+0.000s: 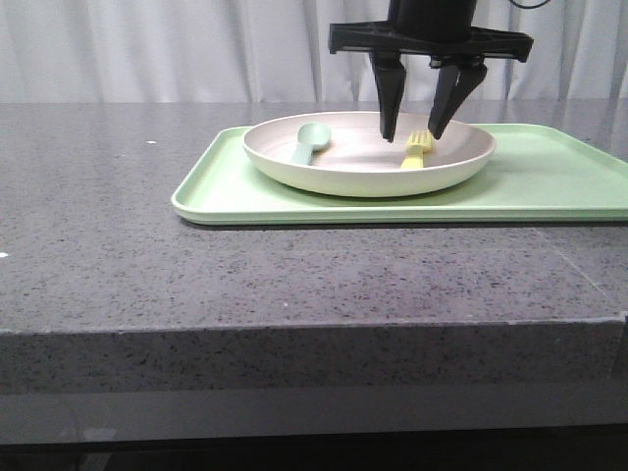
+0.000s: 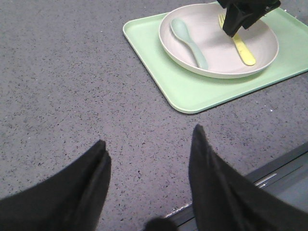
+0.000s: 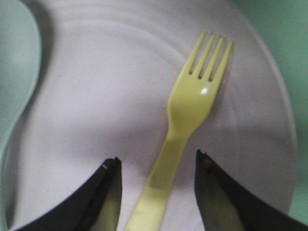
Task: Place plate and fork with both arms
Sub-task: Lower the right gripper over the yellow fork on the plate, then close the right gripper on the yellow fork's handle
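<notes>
Right pincer spread open above plate, fingers either side of fork handle, not gripping | fork lies flat in plate, spoon beside it | plate sits on tray on worktop | left pincer open over bare worktop, well apart from tray

The large round shallow off-white plate is sitting on the flat rectangular light-green tray, which is lying on the speckled grey stone table. In the plate, the grey-green spoon is lying left and the small pale-yellow plastic fork right.
</notes>
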Controlling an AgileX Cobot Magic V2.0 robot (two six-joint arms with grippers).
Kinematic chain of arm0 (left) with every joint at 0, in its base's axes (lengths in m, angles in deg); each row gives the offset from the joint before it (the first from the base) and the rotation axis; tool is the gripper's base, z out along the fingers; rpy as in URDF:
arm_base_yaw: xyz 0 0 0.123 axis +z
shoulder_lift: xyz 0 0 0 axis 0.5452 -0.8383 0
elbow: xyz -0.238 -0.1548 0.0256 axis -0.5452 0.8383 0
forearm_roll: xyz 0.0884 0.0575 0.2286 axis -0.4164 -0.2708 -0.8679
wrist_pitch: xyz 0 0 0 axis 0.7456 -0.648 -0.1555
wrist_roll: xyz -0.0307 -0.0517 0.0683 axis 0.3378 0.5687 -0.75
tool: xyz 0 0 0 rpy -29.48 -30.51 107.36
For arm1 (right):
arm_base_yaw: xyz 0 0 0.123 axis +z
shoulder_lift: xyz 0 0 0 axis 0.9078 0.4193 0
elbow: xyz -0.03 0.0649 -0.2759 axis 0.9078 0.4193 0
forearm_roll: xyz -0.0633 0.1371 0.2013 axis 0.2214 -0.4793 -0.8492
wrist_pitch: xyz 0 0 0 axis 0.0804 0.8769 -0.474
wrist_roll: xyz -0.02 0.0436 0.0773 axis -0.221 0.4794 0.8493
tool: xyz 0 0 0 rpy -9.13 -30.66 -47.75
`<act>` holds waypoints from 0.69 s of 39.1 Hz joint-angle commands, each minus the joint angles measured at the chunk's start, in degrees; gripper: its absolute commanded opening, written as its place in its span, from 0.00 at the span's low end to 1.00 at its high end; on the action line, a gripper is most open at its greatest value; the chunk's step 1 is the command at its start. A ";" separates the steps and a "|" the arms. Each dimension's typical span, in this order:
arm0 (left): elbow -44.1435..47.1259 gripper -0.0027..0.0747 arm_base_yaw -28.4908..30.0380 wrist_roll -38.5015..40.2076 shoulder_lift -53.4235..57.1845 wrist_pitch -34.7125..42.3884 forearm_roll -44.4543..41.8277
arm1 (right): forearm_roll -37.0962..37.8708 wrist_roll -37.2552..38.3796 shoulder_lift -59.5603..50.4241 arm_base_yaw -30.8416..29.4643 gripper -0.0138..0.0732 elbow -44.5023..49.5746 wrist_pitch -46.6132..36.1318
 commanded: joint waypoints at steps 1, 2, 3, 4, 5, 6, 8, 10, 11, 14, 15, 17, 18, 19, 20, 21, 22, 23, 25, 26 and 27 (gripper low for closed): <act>-1.48 0.51 0.21 -0.05 -0.18 3.86 1.39 | 1.03 0.04 -3.15 -0.61 0.59 -1.86 5.35; -1.48 0.51 0.21 -0.05 -0.18 3.86 1.39 | 1.03 0.04 -3.09 -0.65 0.59 -1.86 5.35; -1.48 0.51 0.21 -0.05 -0.18 3.86 1.39 | 1.03 0.04 -3.03 -0.62 0.59 -1.86 5.35; -1.48 0.51 0.21 -0.05 -0.18 3.86 1.39 | 1.03 0.04 -2.87 -0.62 0.59 -1.86 5.35; -1.48 0.51 0.21 -0.05 -0.18 3.86 1.39 | 1.03 0.04 -2.78 -0.62 0.59 -1.86 5.35; -1.48 0.51 0.21 -0.05 -0.18 3.86 1.39 | 1.03 0.04 -2.54 -0.62 0.59 -1.86 5.35; -1.48 0.51 0.21 -0.05 -0.18 3.86 1.39 | 1.03 0.04 -2.06 -0.62 0.59 -1.86 5.35; -1.48 0.51 0.21 -0.05 -0.18 3.86 1.39 | 0.99 0.04 -1.56 -0.62 0.60 -1.86 5.35; -1.48 0.51 0.21 -0.05 -0.18 3.86 1.39 | 0.99 0.04 -1.30 -0.62 0.60 -1.86 5.35; -1.48 0.51 0.21 -0.05 -0.18 3.86 1.39 | 0.99 0.04 -0.76 -0.62 0.60 -1.86 5.40; -1.48 0.51 0.21 -0.05 -0.18 3.86 1.39 | 0.99 0.04 -0.56 -0.62 0.60 -1.86 5.40; -1.48 0.51 0.21 -0.05 -0.18 3.86 1.39 | 0.97 0.04 -0.29 -0.62 0.60 -1.86 5.40; -1.48 0.51 0.21 -0.05 -0.18 3.86 1.39 | 0.97 0.04 -0.22 -0.62 0.60 -1.86 5.40; -1.48 0.51 0.21 -0.05 -0.18 3.86 1.39 | 0.97 0.04 -0.09 -0.62 0.60 -1.86 5.40; -1.48 0.51 0.21 -0.05 -0.18 3.86 1.39 | 0.97 0.04 -0.09 -0.62 0.60 -1.86 5.40; -1.48 0.51 0.21 -0.05 -0.18 3.86 1.39 | 0.97 0.04 -0.10 -0.62 0.59 -1.86 5.40; -1.48 0.51 0.21 -0.05 -0.18 3.86 1.39 | 0.97 0.04 -0.10 -0.62 0.59 -1.86 5.40; -1.48 0.51 0.21 -0.05 -0.18 3.86 1.39 | 0.97 0.04 -0.10 -0.62 0.58 -1.86 5.40; -1.48 0.51 0.21 -0.05 -0.18 3.86 1.39 | 0.97 -0.01 -0.10 -0.62 0.55 -1.86 5.40; -1.48 0.51 0.21 -0.05 -0.18 3.86 1.39 | 0.97 -0.01 -0.10 -0.62 0.53 -1.86 5.40; -1.48 0.51 0.21 -0.05 -0.18 3.86 1.39 | 0.97 -0.01 -0.10 -0.62 0.51 -1.86 5.40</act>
